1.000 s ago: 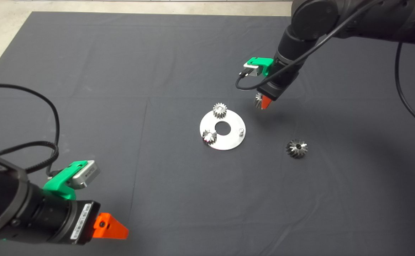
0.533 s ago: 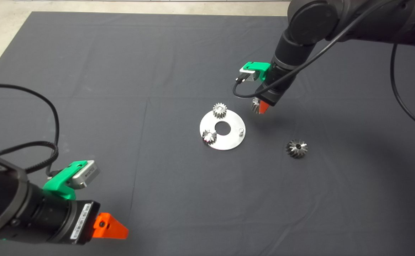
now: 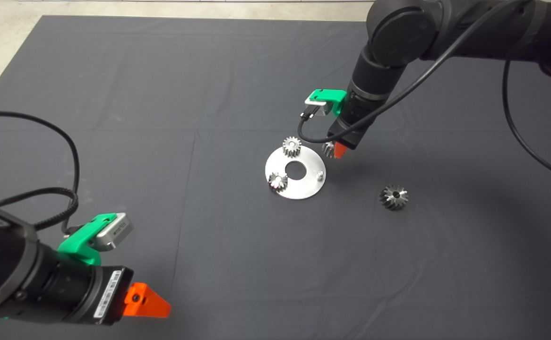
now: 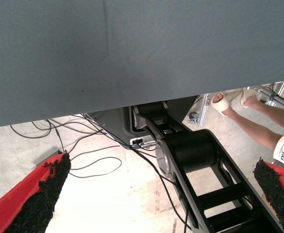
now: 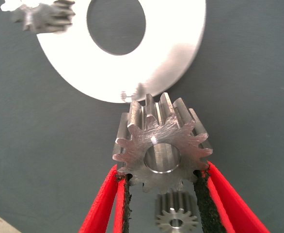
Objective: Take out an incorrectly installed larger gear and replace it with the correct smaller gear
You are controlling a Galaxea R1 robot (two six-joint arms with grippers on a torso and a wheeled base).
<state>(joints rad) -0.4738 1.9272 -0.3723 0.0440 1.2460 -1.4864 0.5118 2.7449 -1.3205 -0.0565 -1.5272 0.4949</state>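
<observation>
Gripping the smaller gear (image 5: 161, 150) between its two red fingers (image 5: 105, 204), the right gripper (image 3: 336, 150) hangs just off the far right edge of the round steel plate (image 3: 304, 186). Wrist view shows the black pads pressed on opposite sides of the gear's teeth, bore facing the camera, straight teeth clear. From the head view the held gear (image 3: 328, 148) is only partly visible beside the red fingertip, raised above the dark mat (image 3: 162, 94), close to the plate rim.

Plate lies flat near mat centre, with a big centre hole. Bare peg (image 3: 320, 174) stands on its right side, no gear on it. Two other small gears sit on the plate: one at the far edge (image 3: 292, 146), one at the near left (image 3: 278, 181). Right wrist view also catches the plate (image 5: 176, 58), one small gear (image 5: 45, 17) blurred on its edge, and the larger gear (image 5: 176, 216) behind the held one.

Larger gear (image 3: 393, 197) lies on the mat well to the right of the plate, apart from it, slanted teeth, dark centre hole up, nothing touching it.

Left gripper (image 3: 145, 302) is parked at the lower left edge over the mat, fingers (image 4: 40, 194) spread wide, holding nothing. Its wrist view shows the mat edge, floor cables, the robot base and a person's leg (image 4: 253, 126) in a light shoe.
</observation>
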